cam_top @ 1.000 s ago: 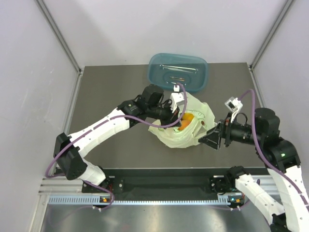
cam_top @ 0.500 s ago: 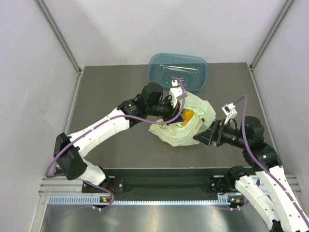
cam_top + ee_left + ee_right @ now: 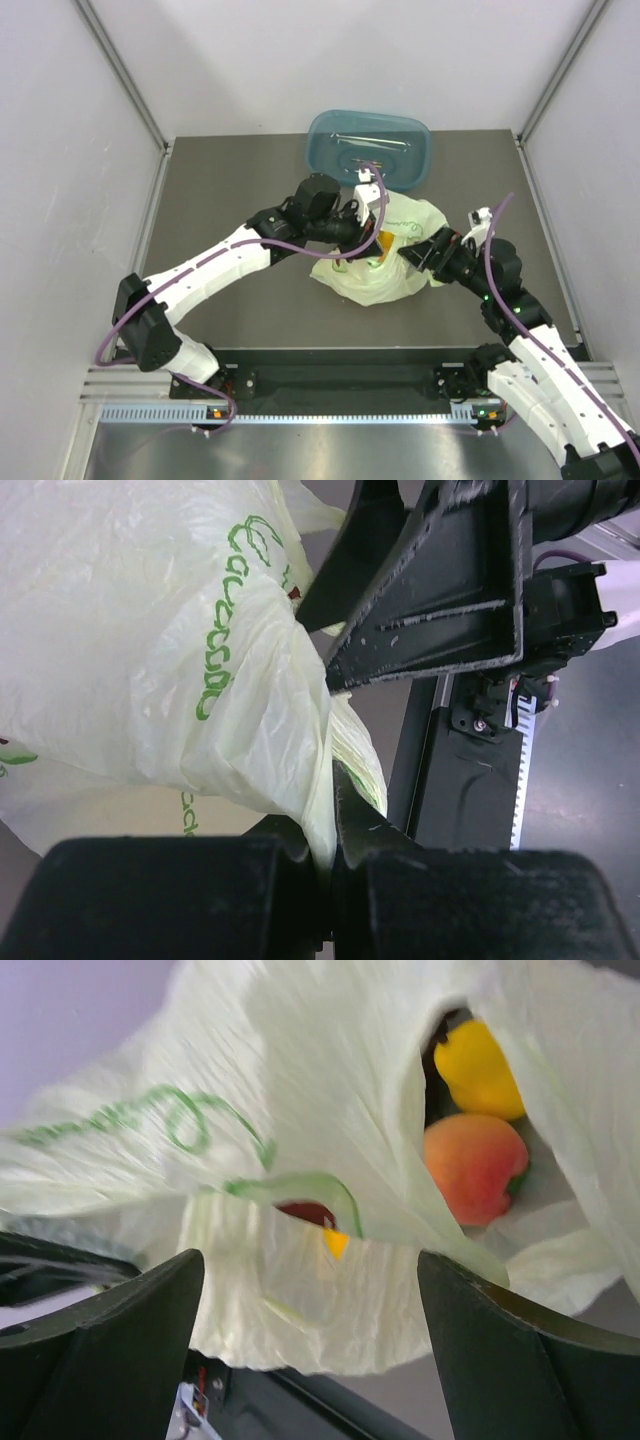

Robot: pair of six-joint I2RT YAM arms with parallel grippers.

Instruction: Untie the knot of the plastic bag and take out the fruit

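Bag: lies crumpled on the table, in the middle, just in front of the teal tub.
Bag's long axis: in the top view it runs on a slant, from near-left to far-right.
Bag's mouth: opens on the upper side, toward the left gripper; the right wrist view looks into it.
Fruit: inside the bag, a peach with a yellow fruit touching it just beyond.
Left gripper: jaws pinched tight on a fold of the bag's film, at the rim of the mouth.
Right gripper: jaws spread wide, one on each side of a bulge of the bag, at the bag's right side; whether they touch the film I cannot tell.
Grippers to each other: close together, the bag's film between them.
Print: green lettering on the film.
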